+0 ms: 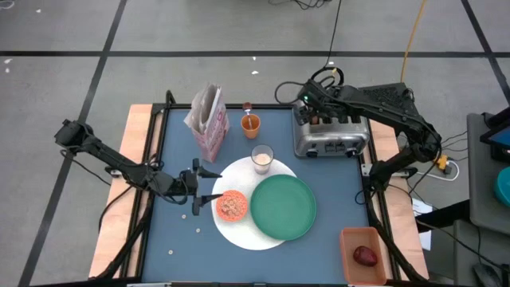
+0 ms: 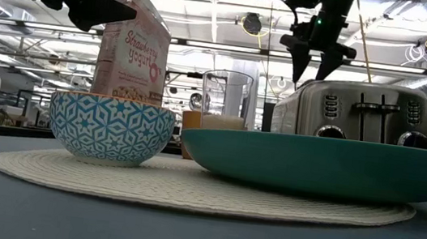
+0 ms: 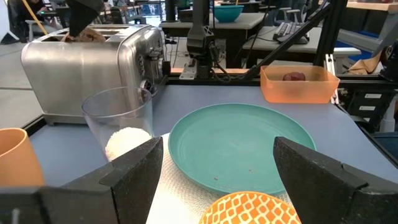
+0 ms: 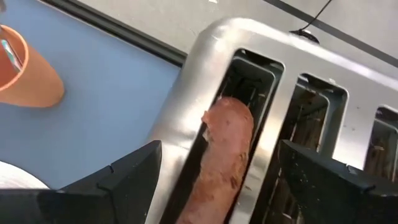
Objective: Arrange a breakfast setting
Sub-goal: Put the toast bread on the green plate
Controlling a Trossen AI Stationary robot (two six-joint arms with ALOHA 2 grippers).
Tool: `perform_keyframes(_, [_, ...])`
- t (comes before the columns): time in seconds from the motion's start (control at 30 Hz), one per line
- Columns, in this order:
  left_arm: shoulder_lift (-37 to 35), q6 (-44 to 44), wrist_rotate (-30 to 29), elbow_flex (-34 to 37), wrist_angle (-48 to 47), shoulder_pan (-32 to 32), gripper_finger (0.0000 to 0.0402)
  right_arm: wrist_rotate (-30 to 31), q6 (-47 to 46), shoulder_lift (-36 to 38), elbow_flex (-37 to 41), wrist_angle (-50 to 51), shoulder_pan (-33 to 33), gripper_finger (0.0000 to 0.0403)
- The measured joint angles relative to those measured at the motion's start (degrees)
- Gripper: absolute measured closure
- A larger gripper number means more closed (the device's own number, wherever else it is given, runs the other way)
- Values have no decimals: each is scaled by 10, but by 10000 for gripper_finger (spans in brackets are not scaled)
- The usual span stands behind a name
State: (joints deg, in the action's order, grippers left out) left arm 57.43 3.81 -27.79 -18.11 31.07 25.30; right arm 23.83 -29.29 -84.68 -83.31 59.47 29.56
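A small patterned bowl [image 1: 232, 206] of cereal and a green plate [image 1: 283, 207] rest on a large white round placemat [image 1: 239, 233]. A milk glass [image 1: 262, 158], an orange cup [image 1: 251, 124] and a pink cereal box [image 1: 207, 119] stand behind them. My left gripper [image 1: 205, 185] is open, above and just left of the bowl [image 3: 249, 208]. My right gripper [image 1: 312, 112] is open above the silver toaster [image 1: 331, 134]. Its fingers stand on either side of a bagel slice [image 4: 227, 155] that sticks up from a slot. A dark-red fruit [image 1: 366, 255] lies in the tan bin. A spoon stands in the orange cup.
The tan bin [image 1: 365, 253] stands at the near right corner. Small white bits [image 1: 199, 231] lie on the blue table near the left gripper. There is free table between the green plate and the toaster, and at the near left.
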Motion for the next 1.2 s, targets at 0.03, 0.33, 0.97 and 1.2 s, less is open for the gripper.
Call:
perform_keyframes(0.03, [0,0,0,0,0,0,94,0,-2,0,0,5,0,90])
perform_keyframes(0.33, [0,2,0,0,0,0,94,0,-4,-2,0,17,0,90])
perform_keyframes(0.97, [0,0,0,0,0,0,94,-1,-5,-5,0,21,0,202])
perform_keyframes(1.2, [0,0,0,0,0,0,94,-3,-6,-20,-1,21,0,218])
